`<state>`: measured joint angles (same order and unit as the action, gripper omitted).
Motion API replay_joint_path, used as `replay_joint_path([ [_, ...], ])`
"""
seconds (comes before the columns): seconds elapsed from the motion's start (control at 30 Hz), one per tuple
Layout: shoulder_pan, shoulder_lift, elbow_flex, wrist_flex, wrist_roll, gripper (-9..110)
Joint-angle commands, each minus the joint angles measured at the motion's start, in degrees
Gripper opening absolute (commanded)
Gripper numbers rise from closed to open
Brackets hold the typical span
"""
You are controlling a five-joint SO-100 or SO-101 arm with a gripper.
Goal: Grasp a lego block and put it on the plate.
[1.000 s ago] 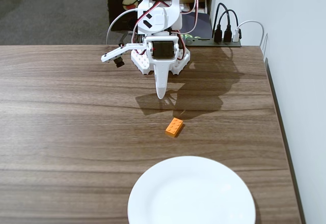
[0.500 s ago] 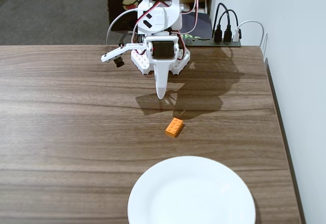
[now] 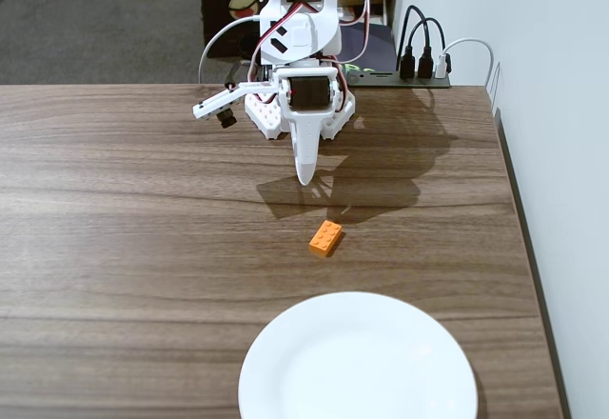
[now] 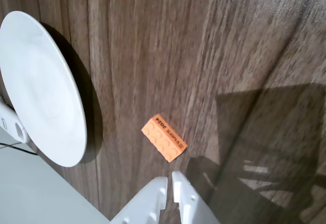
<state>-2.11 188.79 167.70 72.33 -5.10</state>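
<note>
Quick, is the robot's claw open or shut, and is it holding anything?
Gripper: shut, empty. The lego block lies on the table, untouched.

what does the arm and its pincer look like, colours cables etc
The arm is white printed plastic with black servo blocks set into its joints. Thin red, black and white cables loop around its upper part. The pincer is plain white too, with two tapered fingers and no visible markings.
</note>
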Motion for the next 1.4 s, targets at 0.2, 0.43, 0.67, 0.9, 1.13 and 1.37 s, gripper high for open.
replay_joint_path([
  [0.2,-0.7,-3.87,-0.88,-1.58,-1.76,1],
  [0.43,-0.18,-17.05,-7.12,-7.21,-5.71,1],
  [0.67,1.49,-32.26,-18.46,-8.09,-14.68,1],
  [0.9,3.25,-45.79,-26.81,-6.77,-23.99,1],
  [1.13,4.66,-54.93,-31.2,-6.94,-36.74,1],
  [1.37,5.89,-59.5,-32.78,-6.59,-48.69,1],
])
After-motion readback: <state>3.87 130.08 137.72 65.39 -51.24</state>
